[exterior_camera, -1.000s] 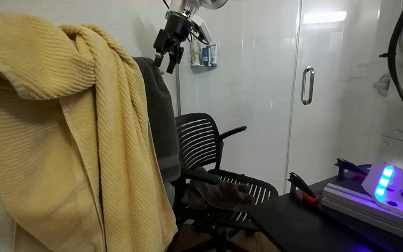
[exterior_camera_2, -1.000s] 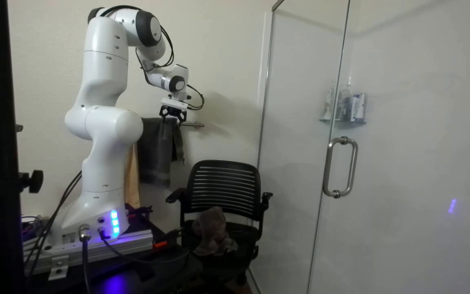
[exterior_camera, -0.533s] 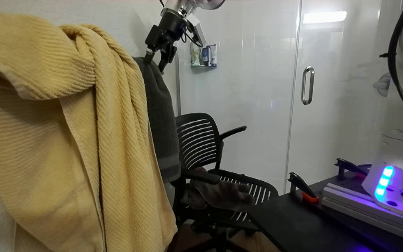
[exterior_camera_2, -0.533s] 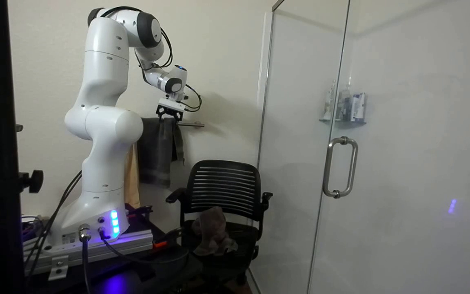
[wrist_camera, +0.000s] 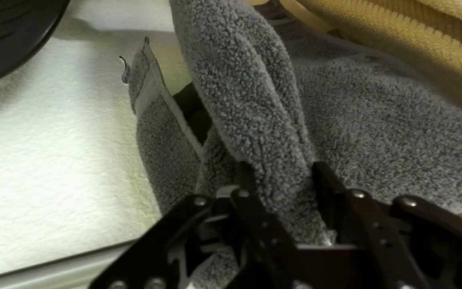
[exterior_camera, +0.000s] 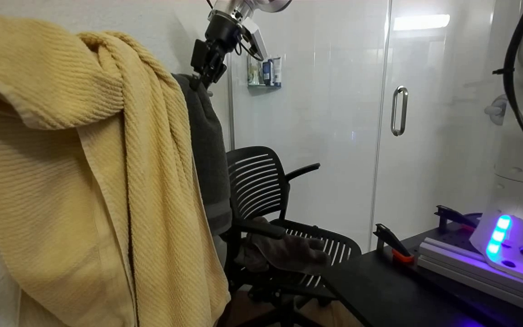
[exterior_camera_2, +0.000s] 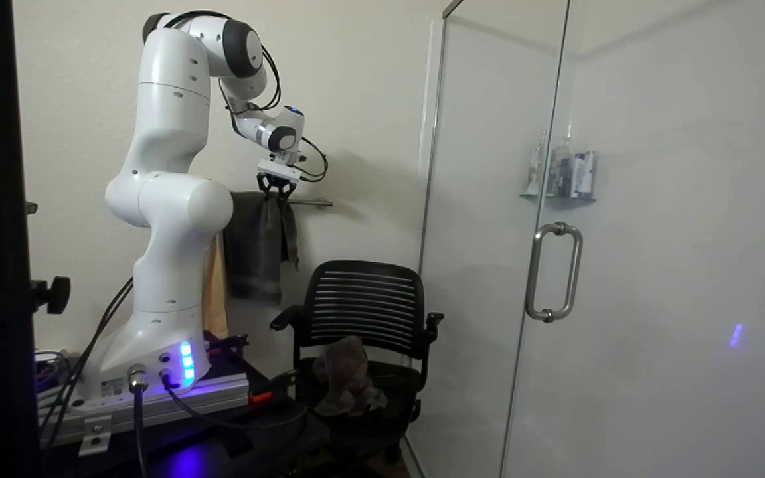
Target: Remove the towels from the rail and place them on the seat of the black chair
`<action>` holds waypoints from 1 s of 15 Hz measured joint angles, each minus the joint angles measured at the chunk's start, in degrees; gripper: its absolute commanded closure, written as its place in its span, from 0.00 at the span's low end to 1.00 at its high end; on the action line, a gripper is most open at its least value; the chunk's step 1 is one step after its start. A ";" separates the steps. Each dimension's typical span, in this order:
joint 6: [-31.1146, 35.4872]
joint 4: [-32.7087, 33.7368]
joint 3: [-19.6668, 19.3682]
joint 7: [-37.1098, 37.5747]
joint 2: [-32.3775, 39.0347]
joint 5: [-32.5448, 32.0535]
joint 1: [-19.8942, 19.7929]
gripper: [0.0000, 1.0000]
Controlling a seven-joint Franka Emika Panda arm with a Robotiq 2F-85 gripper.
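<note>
The grey towel (exterior_camera: pixel 211 172) hangs over the metal rail (exterior_camera_2: pixel 313 202) on the wall. In the wrist view, a thick fold of the grey towel (wrist_camera: pixel 251 104) is bunched between the fingers (wrist_camera: pixel 327 180) and fills the gap. My gripper (wrist_camera: pixel 283 172) is closed around that fold at the towel's top edge, just above the rail. Beside it, nearer the camera in an exterior view, hangs the yellow towel (exterior_camera: pixel 161 181). On the seat of the black chair (exterior_camera_2: pixel 364 309), which stands below and to one side, a crumpled brownish-grey towel (exterior_camera_2: pixel 344 375) lies.
A black table (exterior_camera: pixel 379 290) with clamps (exterior_camera: pixel 393 243) carries the robot base beside the chair. The chair's armrest (exterior_camera: pixel 261 228) is close to the hanging towel. Glass shower panels with a handle (exterior_camera_2: pixel 574 272) stand behind. A dark post (exterior_camera_2: pixel 4 232) rises in front.
The gripper has moved a little sideways onto the towel's top, and its fingers have drawn together around a fold. The grey towel's lower edge has shifted slightly.
</note>
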 measured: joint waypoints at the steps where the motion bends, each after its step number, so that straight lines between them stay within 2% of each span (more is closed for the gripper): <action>1: 0.00 0.00 0.00 0.03 0.00 -0.05 0.01 0.98; 4: -0.23 0.00 -0.10 1.74 -0.09 -1.87 -0.03 1.00; 8: -0.55 0.51 -0.95 7.80 -1.79 -7.23 -0.32 0.98; 11: -1.11 1.66 -2.56 12.51 -5.98 -10.04 -1.05 0.98; 15: -3.41 4.36 -5.14 23.39 -13.80 -20.38 -3.53 0.98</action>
